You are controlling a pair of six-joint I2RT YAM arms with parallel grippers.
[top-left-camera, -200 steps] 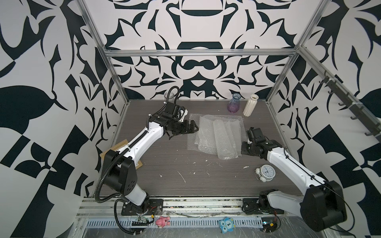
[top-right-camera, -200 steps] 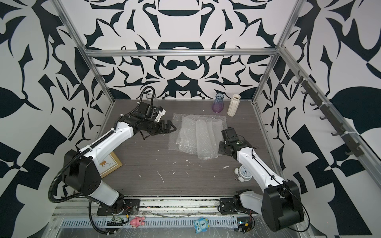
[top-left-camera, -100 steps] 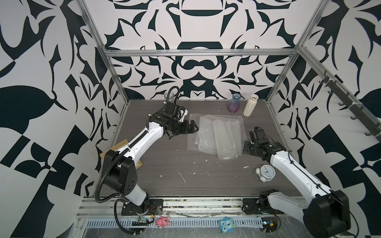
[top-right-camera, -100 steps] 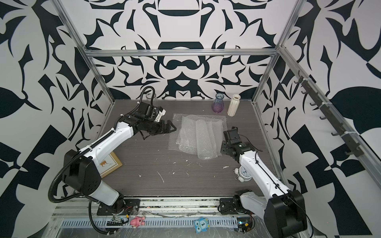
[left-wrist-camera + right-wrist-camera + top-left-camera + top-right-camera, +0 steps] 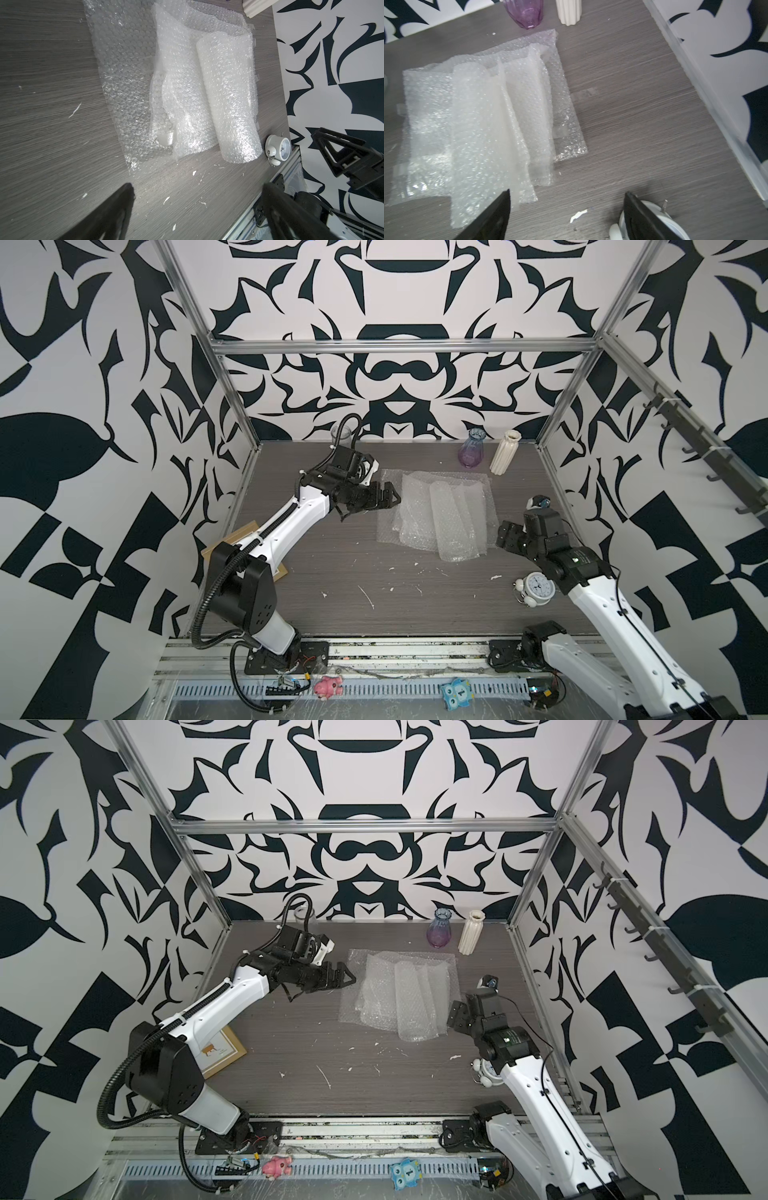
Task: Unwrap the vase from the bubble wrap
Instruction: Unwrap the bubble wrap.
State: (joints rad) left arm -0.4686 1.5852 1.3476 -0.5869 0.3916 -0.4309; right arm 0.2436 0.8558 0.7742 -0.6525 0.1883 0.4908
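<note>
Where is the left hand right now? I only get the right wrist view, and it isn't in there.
Observer: The left hand is open and sits at the edge of the bubble wrap nearest the left arm, pointing across it. Both top views show this; I cannot tell whether it touches the wrap.
Operator: What's behind that arm?
Observer: A clear glass vase stands upright at the back wall, partly hidden by the left arm's cable.
</note>
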